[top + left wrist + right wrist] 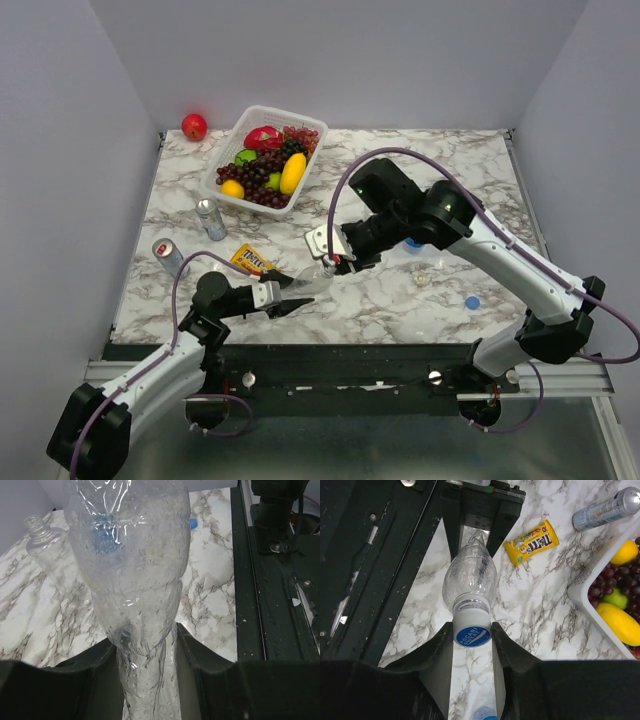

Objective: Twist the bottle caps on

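A colourless bottle (312,283) is held tilted, neck up, well above the marble table. My left gripper (296,299) is shut on its base end; the jaws squeeze the crumpled plastic (135,580). My right gripper (335,262) is shut on the blue-and-white cap (472,634), which sits on the bottle's neck (469,577). A plain blue cap (472,301) lies on the table at the right and shows in the left wrist view (192,524). A second colourless bottle (42,537) with an open neck is beyond. A blue-tinted bottle (413,243) is partly hidden under my right arm.
A white basket (225,165) of fruit stands at the back left, a red apple (194,126) beside it. Two silver cans (210,218) (168,255) and a yellow candy packet (250,259) lie left of the held bottle. A small clear item (424,279) sits near the blue cap.
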Tool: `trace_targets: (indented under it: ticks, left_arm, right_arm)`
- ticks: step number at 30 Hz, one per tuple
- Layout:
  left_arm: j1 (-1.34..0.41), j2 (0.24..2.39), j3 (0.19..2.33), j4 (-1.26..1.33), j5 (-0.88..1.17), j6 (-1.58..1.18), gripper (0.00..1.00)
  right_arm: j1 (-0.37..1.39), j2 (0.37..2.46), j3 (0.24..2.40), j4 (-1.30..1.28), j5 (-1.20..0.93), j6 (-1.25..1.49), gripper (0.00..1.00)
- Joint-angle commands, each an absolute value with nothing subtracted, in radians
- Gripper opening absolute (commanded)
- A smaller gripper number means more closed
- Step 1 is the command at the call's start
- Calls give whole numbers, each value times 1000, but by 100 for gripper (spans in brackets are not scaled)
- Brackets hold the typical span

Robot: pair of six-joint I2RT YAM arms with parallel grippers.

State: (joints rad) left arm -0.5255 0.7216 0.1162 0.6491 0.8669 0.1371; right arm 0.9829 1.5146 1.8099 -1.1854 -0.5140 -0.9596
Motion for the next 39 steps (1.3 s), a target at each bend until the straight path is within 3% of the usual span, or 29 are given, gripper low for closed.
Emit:
trace_targets:
  ticks: [1, 12, 30, 31, 34, 39]
  left_arm:
    - [-537, 710, 161, 704, 845, 138, 0]
    - [-546, 721, 207, 690, 796, 175, 0]
    - [-548, 657, 209, 755, 588, 216, 0]
    - [-548, 666, 216, 746, 578, 231, 0]
    - [-548, 672, 250, 716, 552, 253, 0]
    - [-548, 678, 287, 666, 509, 276, 0]
  right_arm:
    - [991, 1512, 1805, -1180, -535, -949, 22]
    - [992, 1600, 1901, -1289, -522, -951, 21]
    - [922, 1736, 2028, -1148, -534, -359, 19]
    - [920, 1738, 2022, -1134, -500, -303, 18]
    - [922, 1769, 2034, -1114, -419, -153, 0]
    - [919, 1798, 2040, -1094, -400, 30, 0]
